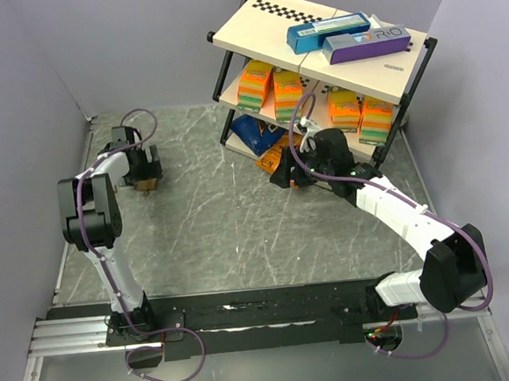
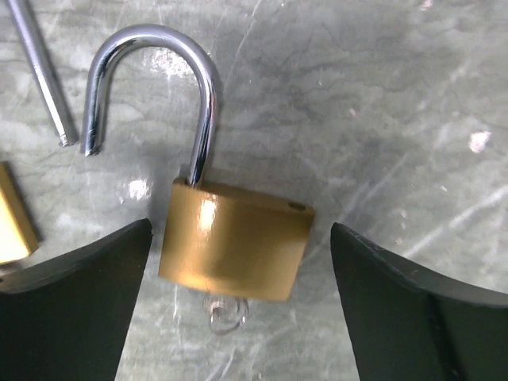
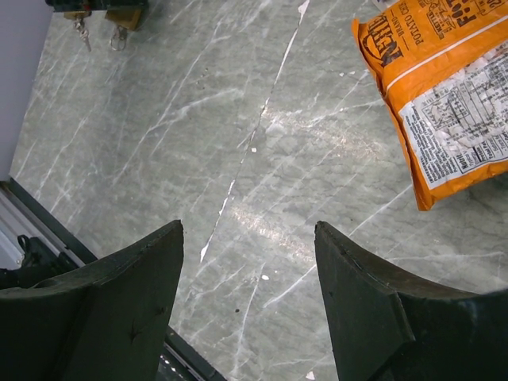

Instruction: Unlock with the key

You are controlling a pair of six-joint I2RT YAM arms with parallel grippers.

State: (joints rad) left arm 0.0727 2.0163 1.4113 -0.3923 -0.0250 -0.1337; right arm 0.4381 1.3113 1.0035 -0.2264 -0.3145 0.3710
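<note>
A brass padlock (image 2: 234, 250) lies on the marble table between the fingers of my left gripper (image 2: 240, 238), which is open and touches neither side of it. Its silver shackle (image 2: 155, 44) is swung out, the free end clear of the body. The key (image 2: 225, 311) shows as a small blurred head sticking out under the padlock's body. A second brass padlock (image 2: 12, 218) lies at the left edge. From above, my left gripper (image 1: 145, 177) hangs over both padlocks at the far left. My right gripper (image 3: 248, 238) is open and empty over bare table, beside the shelf (image 1: 332, 56).
An orange snack bag (image 3: 444, 87) lies just behind my right gripper, at the foot of the shelf. The shelf holds orange boxes (image 1: 268, 85) and blue and purple boxes (image 1: 348, 35). Grey walls close the left and right sides. A black rail (image 1: 264, 313) runs along the near edge.
</note>
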